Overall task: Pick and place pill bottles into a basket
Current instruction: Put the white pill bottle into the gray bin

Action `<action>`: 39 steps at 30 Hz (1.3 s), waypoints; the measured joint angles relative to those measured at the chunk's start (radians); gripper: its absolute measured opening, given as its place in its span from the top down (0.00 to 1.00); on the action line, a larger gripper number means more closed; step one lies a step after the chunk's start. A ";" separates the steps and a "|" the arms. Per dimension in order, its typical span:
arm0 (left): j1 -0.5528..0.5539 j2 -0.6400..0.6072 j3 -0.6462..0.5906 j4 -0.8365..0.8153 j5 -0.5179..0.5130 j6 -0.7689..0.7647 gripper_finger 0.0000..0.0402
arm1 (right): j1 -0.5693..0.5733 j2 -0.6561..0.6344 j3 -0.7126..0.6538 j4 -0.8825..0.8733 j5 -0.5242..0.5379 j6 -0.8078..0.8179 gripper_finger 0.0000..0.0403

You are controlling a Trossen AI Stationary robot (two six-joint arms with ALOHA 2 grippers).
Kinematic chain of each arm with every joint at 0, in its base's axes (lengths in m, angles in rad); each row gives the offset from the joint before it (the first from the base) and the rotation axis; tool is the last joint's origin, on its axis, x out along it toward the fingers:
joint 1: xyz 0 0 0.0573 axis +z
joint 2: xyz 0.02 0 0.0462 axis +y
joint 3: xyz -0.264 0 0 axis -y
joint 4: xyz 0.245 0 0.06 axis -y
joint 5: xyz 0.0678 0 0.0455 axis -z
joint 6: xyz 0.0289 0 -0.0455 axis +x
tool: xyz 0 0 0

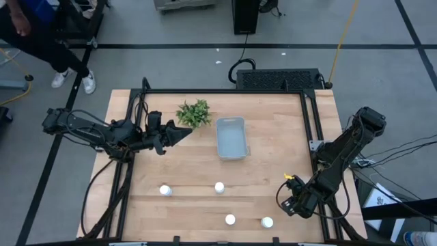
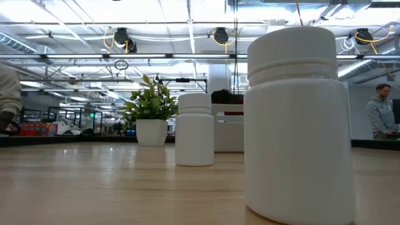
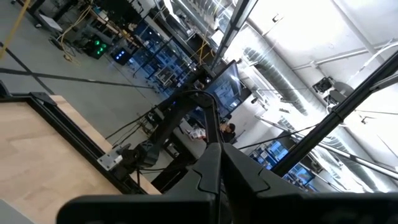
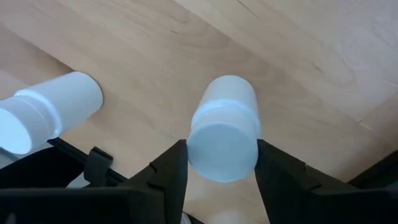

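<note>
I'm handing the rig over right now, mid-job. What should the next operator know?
Left gripper: shut, empty, waiting beside the plant.
Right gripper: fingers closed on one pill bottle, over the table's right side.
Basket: mid-table, no bottle seen inside.
Four other bottles stand on the table.
Done: none placed. Left: all five.

Pale wood worktop (image 1: 273,143), dark frame along its edges. Green plant (image 1: 194,113) in a white pot near the far edge. Opaque basket (image 1: 231,138) just beside it, toward centre. Four white pill bottles upright on the near half: (image 1: 165,190), (image 1: 219,187), (image 1: 230,220), (image 1: 267,222).
</note>
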State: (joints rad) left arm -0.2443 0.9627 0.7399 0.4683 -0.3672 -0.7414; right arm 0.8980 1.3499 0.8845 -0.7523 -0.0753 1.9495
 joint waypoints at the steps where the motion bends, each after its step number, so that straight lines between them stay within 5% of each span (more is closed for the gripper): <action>1: 0.000 0.000 0.000 0.000 0.000 0.000 0.95 | -0.001 -0.005 0.000 0.000 0.000 0.003 0.62; 9: 0.000 0.000 0.000 0.000 0.000 0.001 0.95 | -0.034 -0.087 0.000 0.005 0.068 0.002 0.62; 16: 0.000 0.000 0.000 0.001 0.000 0.001 0.95 | -0.116 -0.212 0.000 0.057 0.316 -0.062 0.61; 27: 0.000 0.000 0.000 0.022 0.000 0.001 0.95 | -0.399 -0.363 0.001 0.162 0.573 -0.407 0.62; 32: 0.000 0.000 0.000 0.034 -0.001 0.001 0.95 | -0.610 -0.378 0.001 0.319 0.543 -0.645 0.62; 39: -0.001 0.000 0.000 0.039 0.000 0.001 0.95 | -0.862 -0.333 0.047 0.416 0.296 -0.845 0.63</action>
State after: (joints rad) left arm -0.2451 0.9627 0.7399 0.5070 -0.3676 -0.7403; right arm 0.0357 1.0169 0.9311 -0.3361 0.2202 1.1041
